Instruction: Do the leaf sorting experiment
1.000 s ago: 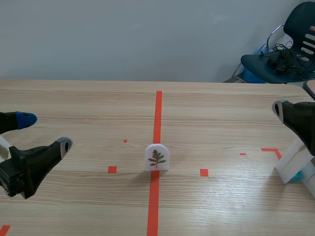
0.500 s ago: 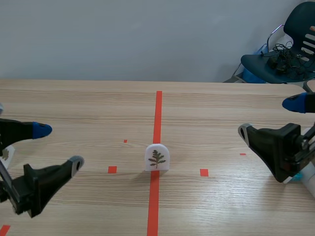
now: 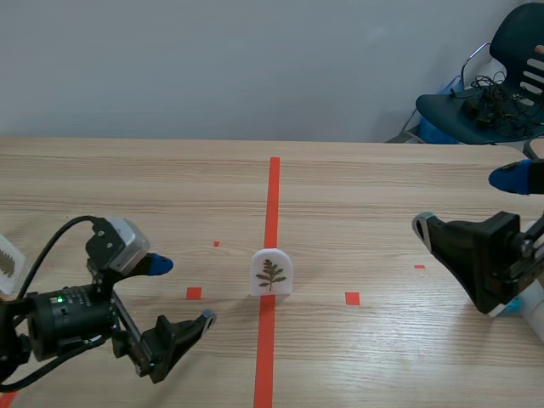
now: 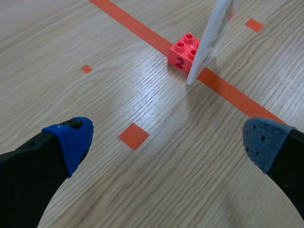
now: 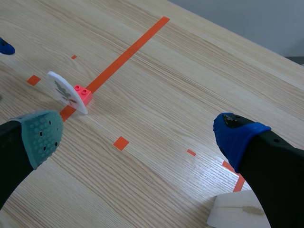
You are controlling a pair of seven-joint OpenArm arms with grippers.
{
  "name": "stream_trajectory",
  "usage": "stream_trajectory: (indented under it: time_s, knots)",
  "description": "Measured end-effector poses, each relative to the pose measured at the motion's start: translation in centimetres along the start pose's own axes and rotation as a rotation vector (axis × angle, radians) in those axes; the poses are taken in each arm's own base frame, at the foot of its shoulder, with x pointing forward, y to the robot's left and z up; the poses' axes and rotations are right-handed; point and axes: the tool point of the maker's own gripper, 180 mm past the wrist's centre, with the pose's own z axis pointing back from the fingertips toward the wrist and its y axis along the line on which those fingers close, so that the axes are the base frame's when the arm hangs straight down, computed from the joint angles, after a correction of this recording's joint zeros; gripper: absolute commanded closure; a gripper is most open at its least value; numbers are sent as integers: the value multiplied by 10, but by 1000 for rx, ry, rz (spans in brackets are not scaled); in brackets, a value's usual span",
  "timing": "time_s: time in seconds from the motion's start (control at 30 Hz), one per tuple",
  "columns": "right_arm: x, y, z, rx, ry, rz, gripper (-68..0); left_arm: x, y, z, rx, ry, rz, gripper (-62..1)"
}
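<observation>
1. Left arm point(image 3: 68, 314) sat at the bench's point(image 3: 382, 170) seven o'clock, jaws spread and empty.
2. Leaf card point(image 3: 272, 272) stood upright in a red brick point(image 4: 184, 50) at centre; advise pinching its flat faces squarely and lifting straight.
3. Right arm point(image 3: 480, 255) sat at three o'clock, jaws spread and empty.

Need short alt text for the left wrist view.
A white card stands edge-on on the orange-red tape line, against a red studded brick marked 2, ahead of the open left claw. Wooden table lies all around.
</observation>
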Motion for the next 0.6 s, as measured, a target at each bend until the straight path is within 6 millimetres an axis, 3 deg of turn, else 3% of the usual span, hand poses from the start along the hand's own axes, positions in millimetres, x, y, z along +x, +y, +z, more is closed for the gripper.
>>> stream_trajectory:
  time_s: [0.33, 0.53, 0.6]
  knots:
    - [-2, 0, 0, 0, 12, 0, -679, 19, -42, -53, -77, -61, -51, -623]
    - [-5, 2, -1, -12, 12, -35, -679, 30, -51, -74, -57, -85, -83, -621]
    - [-5, 3, -2, -16, 4, -49, -679, 31, -48, -80, -33, -85, -84, -558]
